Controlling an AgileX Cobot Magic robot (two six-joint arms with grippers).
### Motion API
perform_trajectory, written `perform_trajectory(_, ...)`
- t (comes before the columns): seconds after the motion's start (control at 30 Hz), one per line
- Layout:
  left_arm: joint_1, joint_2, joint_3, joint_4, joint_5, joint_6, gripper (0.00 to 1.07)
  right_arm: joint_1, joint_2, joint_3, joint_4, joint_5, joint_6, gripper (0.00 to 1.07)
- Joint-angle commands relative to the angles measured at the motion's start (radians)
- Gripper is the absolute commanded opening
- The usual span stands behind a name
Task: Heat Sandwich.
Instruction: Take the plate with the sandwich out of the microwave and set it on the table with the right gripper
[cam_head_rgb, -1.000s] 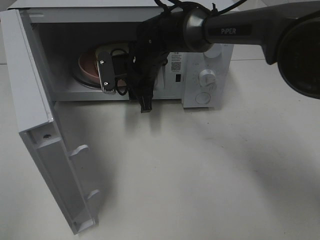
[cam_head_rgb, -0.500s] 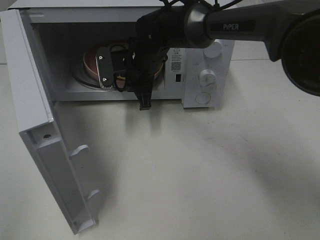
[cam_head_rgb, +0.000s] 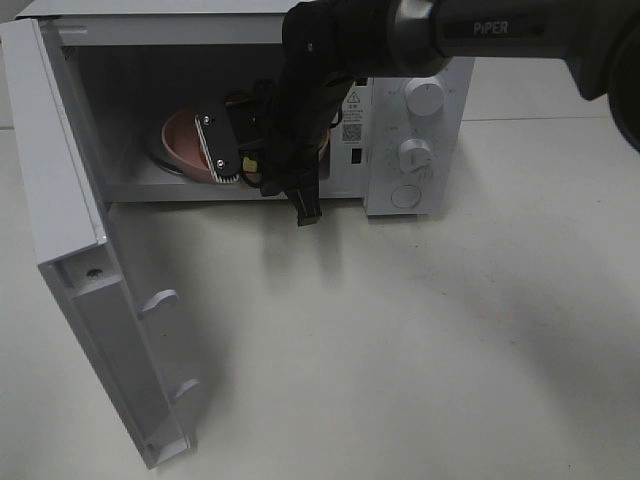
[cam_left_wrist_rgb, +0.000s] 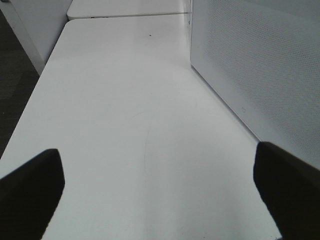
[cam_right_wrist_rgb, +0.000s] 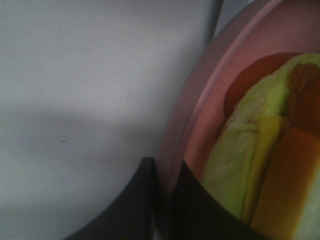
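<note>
**Plate with sandwich gripped inside the open microwave**

Exterior high view: the microwave (cam_head_rgb: 420, 120) is seen across the upper part of the frame, with its door (cam_head_rgb: 90, 290) swung wide open down the left side. The right arm is reached in from the upper right, and the right gripper (cam_head_rgb: 225, 150) is placed inside the cavity at the upper centre. A pink plate (cam_head_rgb: 180, 135) is seen just left of it, on the cavity floor. The sandwich is hidden here by the gripper. Three knobs (cam_head_rgb: 413, 155) are stacked on the panel at the right of the cavity. The white table (cam_head_rgb: 400, 350) fills the lower frame.

Left wrist view: the left gripper (cam_left_wrist_rgb: 160, 195) is held over the bare table (cam_left_wrist_rgb: 125, 100), its two dark fingers (cam_left_wrist_rgb: 30, 190) set wide apart. A perforated partition wall is seen beside it.

Right wrist view: the right gripper (cam_right_wrist_rgb: 167, 200) is clamped on the rim of the pink plate (cam_right_wrist_rgb: 210, 100), one finger (cam_right_wrist_rgb: 142, 200) outside the rim and one inside. The sandwich (cam_right_wrist_rgb: 270, 165) is lying on the plate, close to the inner finger.
</note>
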Motion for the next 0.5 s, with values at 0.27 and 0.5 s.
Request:
perform_trajectory(0.27,-0.003,-0.021,0.004,-0.007,-0.011,0.003,0.98,0.001,-0.103,0.13,0.008,-0.058,-0.041,0.0)
perform_trajectory(0.5,-0.003,-0.021,0.004,-0.007,-0.011,0.003,0.98,0.008,-0.165,0.188,0.008,-0.066,-0.06,0.0)
